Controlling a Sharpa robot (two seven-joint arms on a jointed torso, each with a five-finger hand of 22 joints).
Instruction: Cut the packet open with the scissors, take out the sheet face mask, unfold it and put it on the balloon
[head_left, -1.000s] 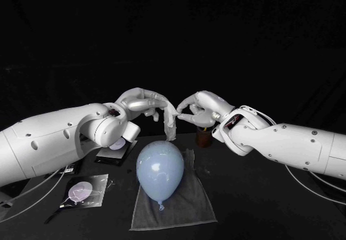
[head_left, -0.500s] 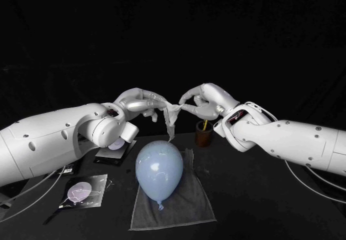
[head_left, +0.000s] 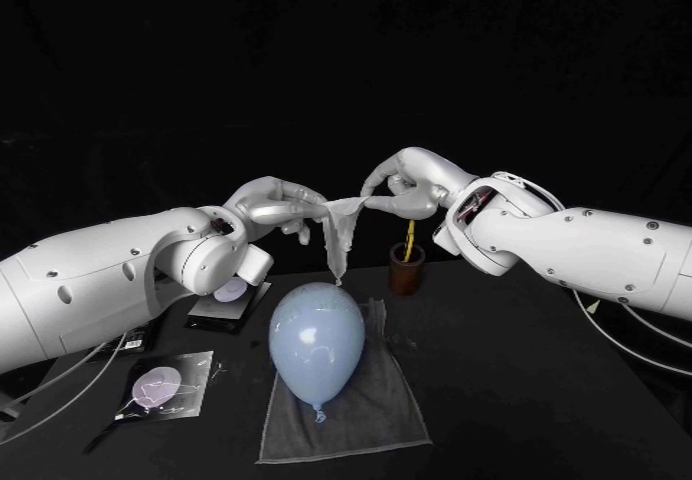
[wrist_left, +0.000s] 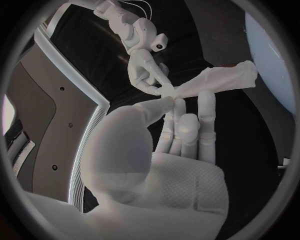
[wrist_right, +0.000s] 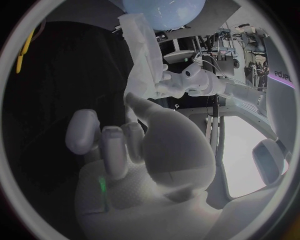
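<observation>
The left hand (head_left: 274, 208) and right hand (head_left: 408, 185) each pinch the upper edge of the sheet face mask (head_left: 342, 238), which hangs between them; the balloon (head_left: 317, 340) lies below both hands on a grey towel (head_left: 361, 420).

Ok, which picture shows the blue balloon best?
The head view: the whole balloon lies on a grey towel, knot toward the robot. The left wrist view catches a pale slice at the circle's rim, the right wrist view its rounded end.

Dim black surroundings; fisheye bending at wrist-view rims; bright background glare.
</observation>
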